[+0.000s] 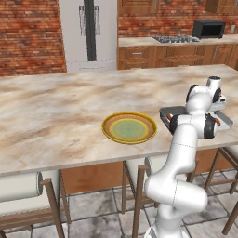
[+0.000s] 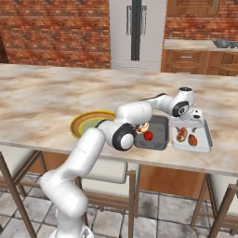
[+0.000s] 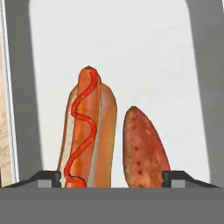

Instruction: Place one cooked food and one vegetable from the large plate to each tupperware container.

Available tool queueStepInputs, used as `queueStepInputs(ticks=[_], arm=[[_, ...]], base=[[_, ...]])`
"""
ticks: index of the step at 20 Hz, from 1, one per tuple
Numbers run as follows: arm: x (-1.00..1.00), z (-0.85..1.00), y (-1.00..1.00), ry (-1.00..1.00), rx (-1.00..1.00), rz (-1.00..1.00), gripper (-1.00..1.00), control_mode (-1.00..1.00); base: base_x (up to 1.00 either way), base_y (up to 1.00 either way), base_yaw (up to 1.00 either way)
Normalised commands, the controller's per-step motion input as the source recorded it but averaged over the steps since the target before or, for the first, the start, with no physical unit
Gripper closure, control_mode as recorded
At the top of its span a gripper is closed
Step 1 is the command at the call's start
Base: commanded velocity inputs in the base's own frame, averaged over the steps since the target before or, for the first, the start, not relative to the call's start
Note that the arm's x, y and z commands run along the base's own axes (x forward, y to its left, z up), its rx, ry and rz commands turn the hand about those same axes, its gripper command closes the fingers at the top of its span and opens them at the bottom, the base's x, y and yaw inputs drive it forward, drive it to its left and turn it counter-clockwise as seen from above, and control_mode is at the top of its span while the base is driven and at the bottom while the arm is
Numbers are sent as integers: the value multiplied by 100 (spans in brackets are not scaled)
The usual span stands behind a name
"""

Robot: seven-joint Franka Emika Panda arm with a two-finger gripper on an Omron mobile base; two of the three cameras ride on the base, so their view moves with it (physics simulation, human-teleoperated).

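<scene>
Now we see the end effector (image 3: pixel 111 177) with its tips spread wide, holding nothing, just above a hot dog (image 3: pixel 87 131) and a sweet potato (image 3: pixel 144 148) — both lie side by side in the light tupperware container (image 2: pixel 204 139). At center left, the large plate (image 1: pixel 129 128) sits on the counter (image 1: pixel 56 111) — beside the darker container (image 2: pixel 158 135).
</scene>
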Motion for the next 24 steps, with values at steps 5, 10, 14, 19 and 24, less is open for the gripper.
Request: queueStepInputs(ticks=[5,10,14,19,24], arm=[[0,1,3,0,0,0,-100,-100],[-73,23,44,-8,-2,0,-100,-100],[-100,48,94,-12,-7,8,-100,-100],[-76,72,100,-7,-17,14,-100,-100],[-83,59,100,-2,-17,9,-100,-100]], base=[[0,0,0],[0,0,0],[0,0,0],[0,0,0],[0,0,0]])
